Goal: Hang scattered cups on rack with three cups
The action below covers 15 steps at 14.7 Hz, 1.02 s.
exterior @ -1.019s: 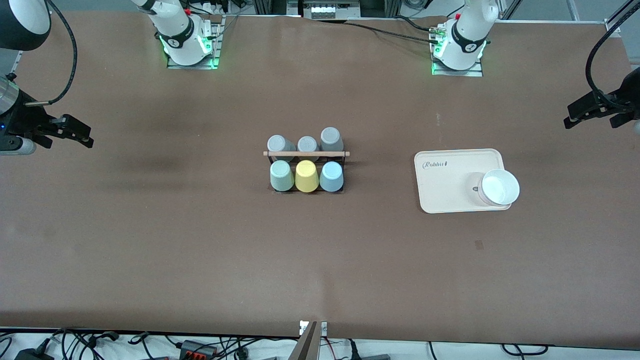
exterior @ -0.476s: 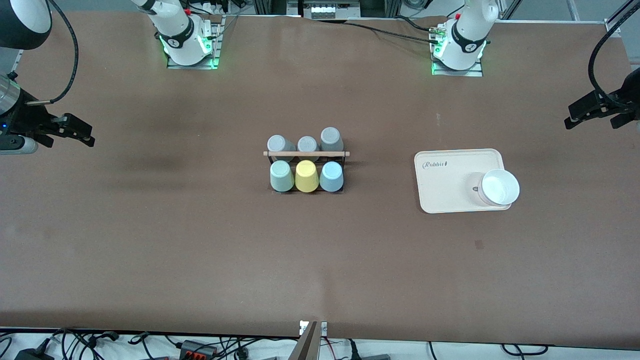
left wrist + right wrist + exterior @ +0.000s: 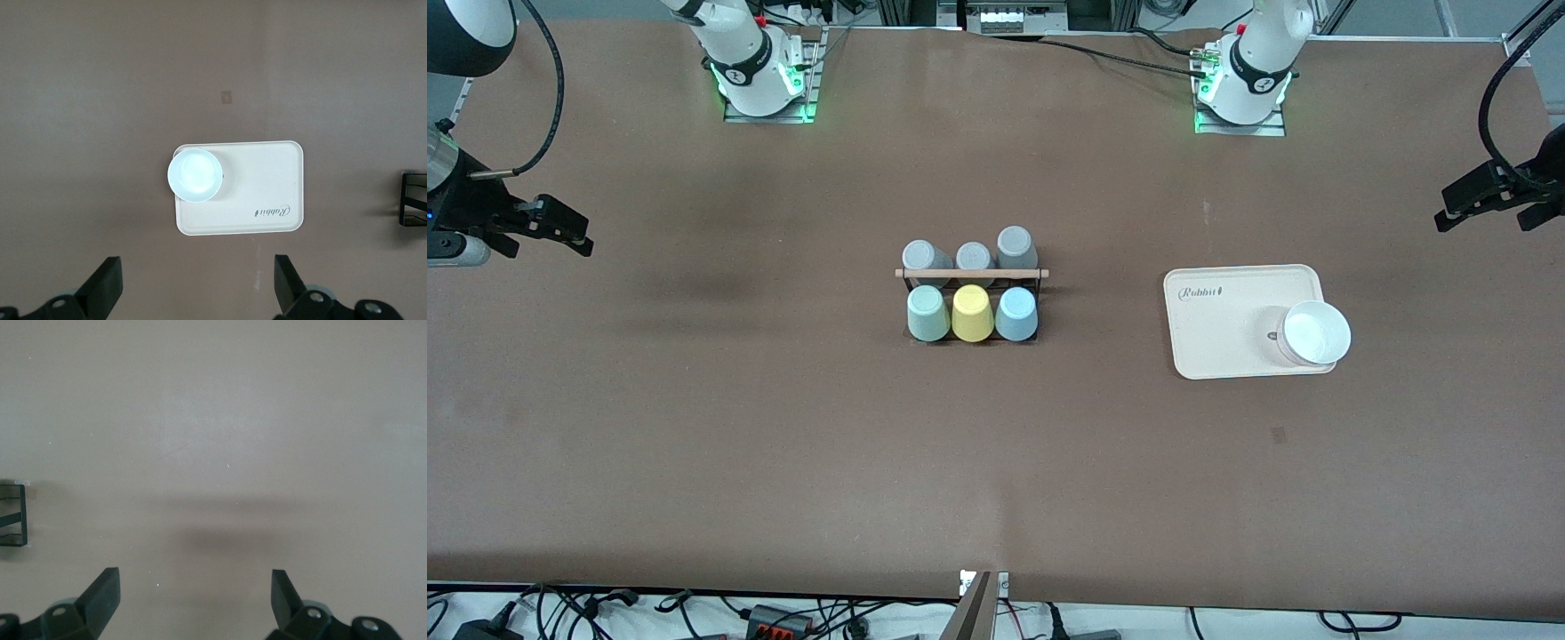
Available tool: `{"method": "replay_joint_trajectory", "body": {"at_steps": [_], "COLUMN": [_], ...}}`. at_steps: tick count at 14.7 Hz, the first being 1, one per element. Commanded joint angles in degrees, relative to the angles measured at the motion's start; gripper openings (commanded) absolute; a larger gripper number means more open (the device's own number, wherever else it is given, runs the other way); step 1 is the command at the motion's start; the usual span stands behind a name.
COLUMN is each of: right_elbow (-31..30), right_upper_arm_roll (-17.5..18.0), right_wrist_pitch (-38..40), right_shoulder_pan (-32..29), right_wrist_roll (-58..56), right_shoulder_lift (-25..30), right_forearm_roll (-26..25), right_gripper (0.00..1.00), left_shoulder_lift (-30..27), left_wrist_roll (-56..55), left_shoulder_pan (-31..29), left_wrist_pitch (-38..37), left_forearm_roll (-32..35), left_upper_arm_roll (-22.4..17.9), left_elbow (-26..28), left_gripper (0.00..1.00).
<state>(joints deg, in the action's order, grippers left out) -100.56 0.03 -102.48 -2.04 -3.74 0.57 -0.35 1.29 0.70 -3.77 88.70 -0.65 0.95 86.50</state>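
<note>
The mint-green cup (image 3: pixel 927 313) and the light blue cup (image 3: pixel 1016 314) sit upside down on the rack (image 3: pixel 971 274), flanking the yellow cup (image 3: pixel 972 313) in its row nearer the front camera; three grey cups (image 3: pixel 970 252) fill the other row. By the look of it, nothing remains to hang. The rack stands mid-table, well apart from both grippers. The right gripper (image 3: pixel 574 236) hangs over the right arm's end, jaws spread and empty. The left gripper (image 3: pixel 1463 204) hangs likewise over its own end, above bare table near the tray (image 3: pixel 1227 320) carrying a white bowl (image 3: pixel 1316 333).
</note>
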Motion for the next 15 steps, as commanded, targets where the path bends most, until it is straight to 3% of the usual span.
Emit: {"method": "replay_joint_trajectory", "body": {"at_steps": [1,15], "right_elbow": [-1.0,-1.0], "right_upper_arm_roll": [0.1,0.2], "right_wrist_pitch": [1.0,2.8], "right_shoulder_pan": [-0.5,-0.6], "right_wrist_roll": [-0.2,-0.7], "right_shoulder_lift": [2.1,2.4], "right_forearm_roll": [0.0,-0.1], "right_gripper": [1.0,1.0], "left_shoulder_lift": [0.1,-0.2], "left_wrist_roll": [0.7,0.6], "left_shoulder_pan": [-0.2,-0.2], "left_wrist_pitch": [0.1,-0.2], "left_forearm_roll": [1.9,1.7], "left_upper_arm_roll": [0.1,0.2], "left_elbow": [-1.0,-0.8], "left_gripper": [1.0,1.0]}}
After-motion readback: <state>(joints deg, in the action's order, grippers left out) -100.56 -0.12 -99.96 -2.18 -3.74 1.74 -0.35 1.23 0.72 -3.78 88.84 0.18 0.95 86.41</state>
